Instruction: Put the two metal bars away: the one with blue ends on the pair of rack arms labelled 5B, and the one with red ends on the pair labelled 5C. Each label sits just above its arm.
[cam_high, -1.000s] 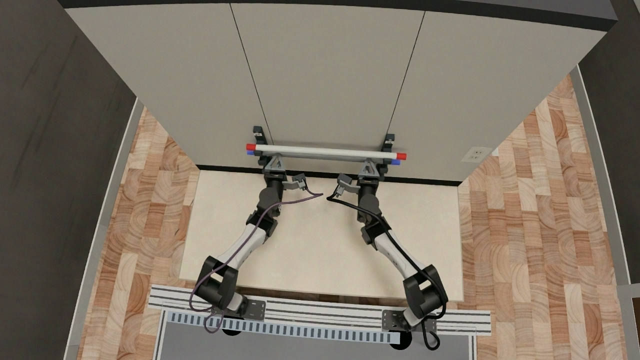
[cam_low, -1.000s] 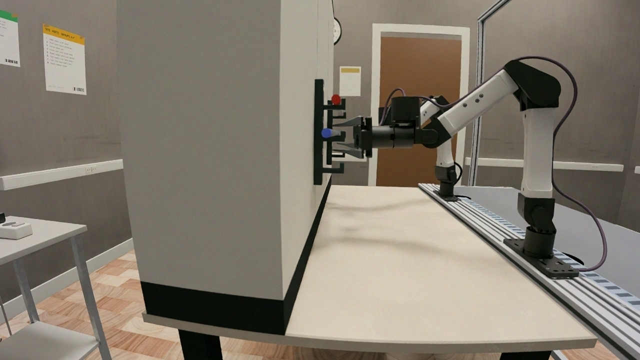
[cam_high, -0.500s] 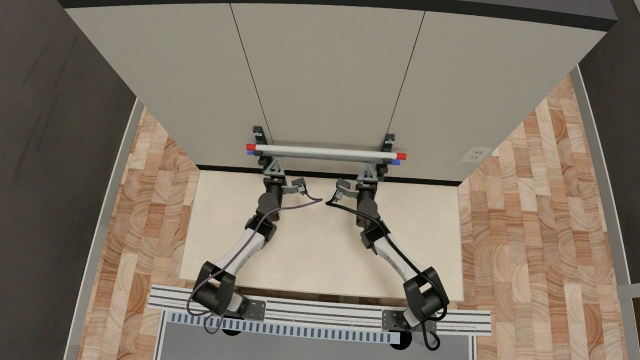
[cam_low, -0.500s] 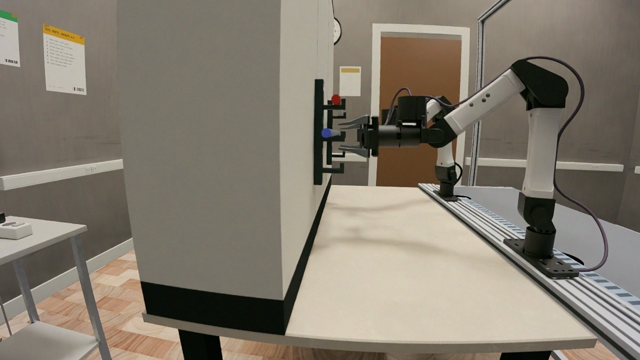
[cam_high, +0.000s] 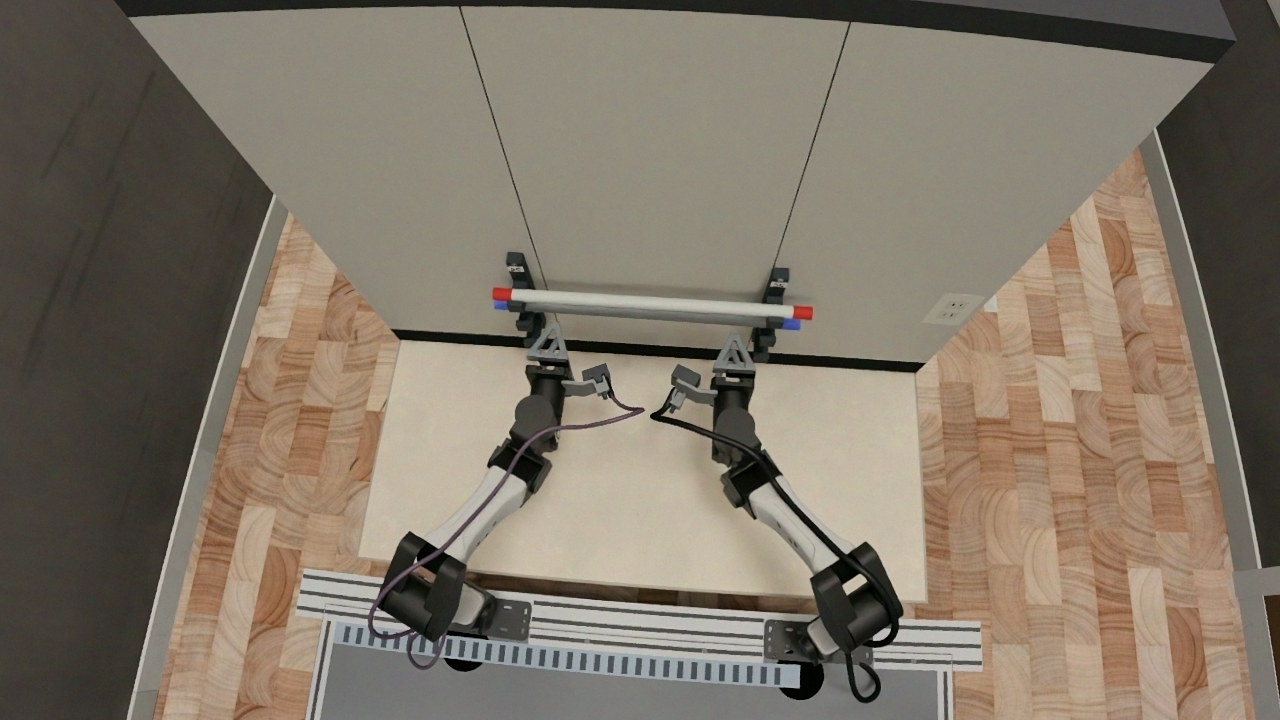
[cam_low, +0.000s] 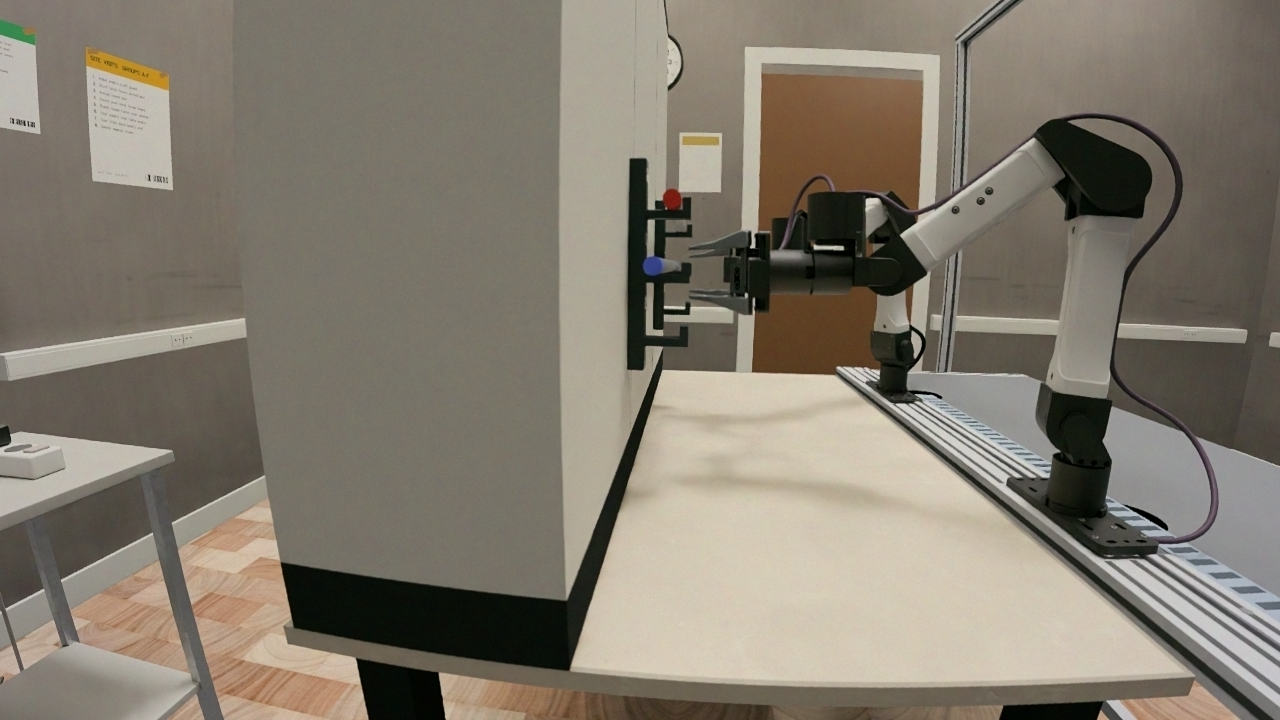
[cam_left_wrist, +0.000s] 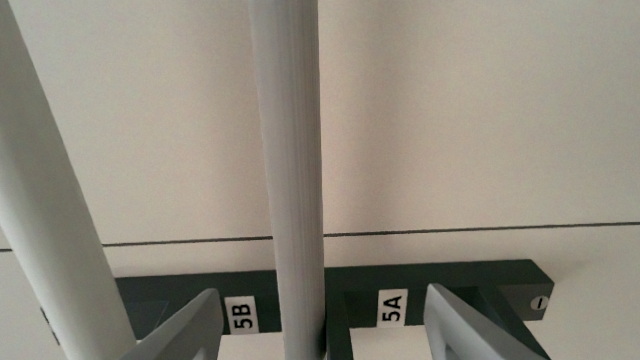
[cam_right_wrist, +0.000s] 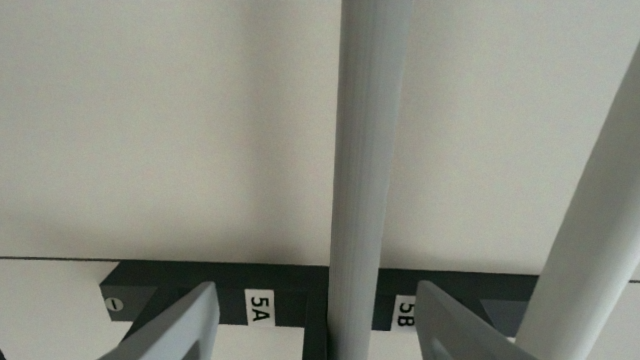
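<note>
One blue-ended bar (cam_high: 662, 317) (cam_low: 657, 265) (cam_left_wrist: 297, 175) (cam_right_wrist: 362, 175), racked beyond both open pincers (cam_high: 549, 327) (cam_high: 734, 338) (cam_low: 690, 272) (cam_left_wrist: 324, 288) (cam_right_wrist: 317, 284)

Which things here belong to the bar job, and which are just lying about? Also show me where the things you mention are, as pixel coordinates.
Job:
- red-ended bar (cam_high: 662, 304) (cam_low: 672, 199) (cam_left_wrist: 50, 200) (cam_right_wrist: 585, 215)
- blue-ended bar (cam_high: 791, 324) (cam_low: 656, 265) (cam_left_wrist: 295, 150) (cam_right_wrist: 367, 150)
- wall rack (cam_high: 778, 277) (cam_low: 636, 313) (cam_left_wrist: 425, 275) (cam_right_wrist: 225, 272)
- left arm (cam_high: 483, 519) (cam_low: 984, 201) (cam_left_wrist: 185, 330)
- right arm (cam_high: 787, 528) (cam_low: 890, 313) (cam_right_wrist: 450, 325)

Not job:
- side table (cam_low: 107, 456)
- white box (cam_low: 31, 462)
- yellow-topped poster (cam_low: 129, 134)
- clock (cam_low: 674, 62)
- door (cam_low: 841, 152)

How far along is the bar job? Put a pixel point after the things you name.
Looks done: the blue-ended bar (cam_high: 791, 324) (cam_low: 657, 265) (cam_left_wrist: 295, 150) (cam_right_wrist: 365, 150) rests on the rack arms just below the 5B labels (cam_left_wrist: 241, 315) (cam_right_wrist: 403, 312). The red-ended bar (cam_high: 662, 303) (cam_low: 672, 199) (cam_left_wrist: 45, 175) (cam_right_wrist: 595, 200) lies on the top pair, presumably 5C; I can't read that label.
In hand: nothing; left tool (cam_high: 548, 333) (cam_low: 692, 270) (cam_left_wrist: 322, 290) and right tool (cam_high: 733, 343) (cam_right_wrist: 316, 296) are open.
Left: probably only confirming 5C and backing both arms away.
</note>
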